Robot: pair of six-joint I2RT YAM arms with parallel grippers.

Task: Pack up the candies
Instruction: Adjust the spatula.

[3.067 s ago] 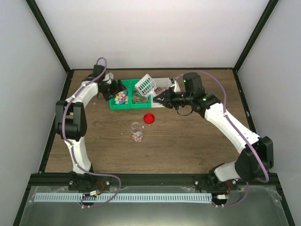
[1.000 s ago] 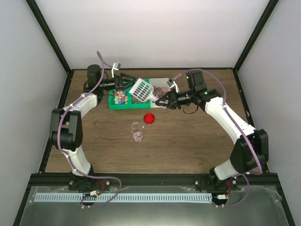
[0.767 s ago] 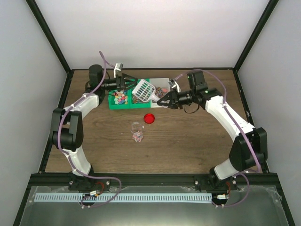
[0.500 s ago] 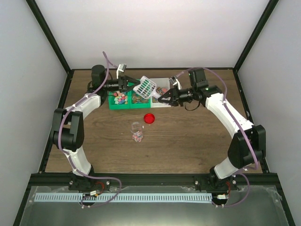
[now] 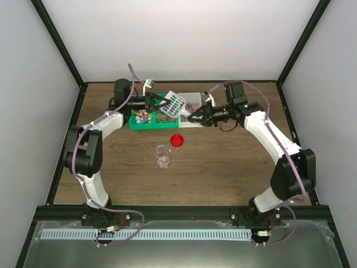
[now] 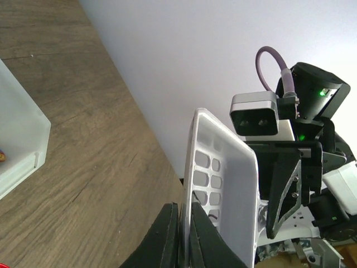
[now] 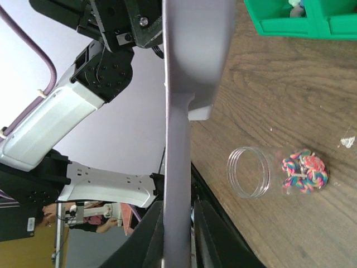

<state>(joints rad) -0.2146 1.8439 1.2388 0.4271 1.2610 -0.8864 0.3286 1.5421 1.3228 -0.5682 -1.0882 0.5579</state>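
Holding the scoop: both arms meet at a white slotted plastic scoop (image 5: 173,104), lifted above the green two-compartment plastic bin (image 5: 134,126) near the far edge of the brown wood-grain surface (image 5: 223,167).
Left jaws: closed together on the thin rim of the scoop's bowl, seen edge-on in the left wrist view.
Right jaws: slightly open around the scoop's long handle, which runs straight between them in the right wrist view.
Candies (image 5: 144,116): a heap of small mixed-colour sweets in the bin's left compartment; more lie in the closed end of the jar.
Jar: a clear plastic jar (image 7: 249,172) lies on its side near the middle of the surface, its mouth open.
Lid: a round red lid (image 5: 177,140) lies flat between the jar and the bin, touching neither.
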